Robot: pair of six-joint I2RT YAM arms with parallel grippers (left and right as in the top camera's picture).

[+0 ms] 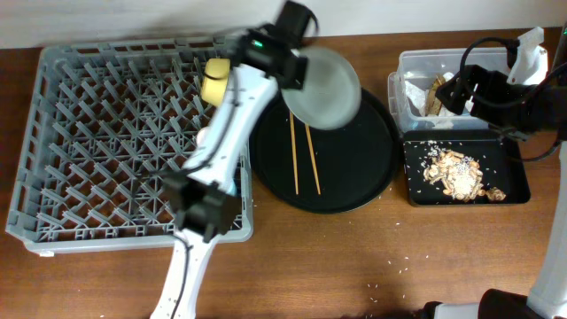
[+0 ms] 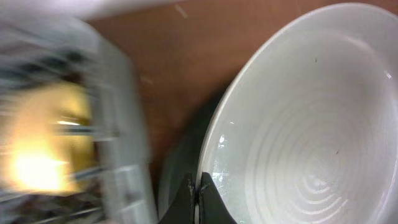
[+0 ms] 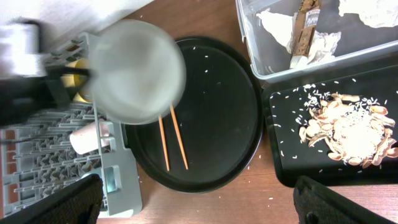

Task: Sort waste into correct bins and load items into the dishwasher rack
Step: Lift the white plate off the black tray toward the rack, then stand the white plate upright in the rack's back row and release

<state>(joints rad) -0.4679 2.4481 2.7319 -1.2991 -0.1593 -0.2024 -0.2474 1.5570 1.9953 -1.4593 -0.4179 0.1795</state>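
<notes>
My left gripper is shut on the rim of the pale grey plate and holds it tilted in the air, over the round black tray. The yellow bowl sits in the rack's far right corner. The pink cup and the light blue cup stand along the rack's right side. Two chopsticks lie on the round tray. My right gripper is open and empty, above the clear tub.
The clear tub holds white napkins and a brown wrapper. The shallow black tray in front of it holds tan food leftovers. Rice grains are scattered on the wooden table.
</notes>
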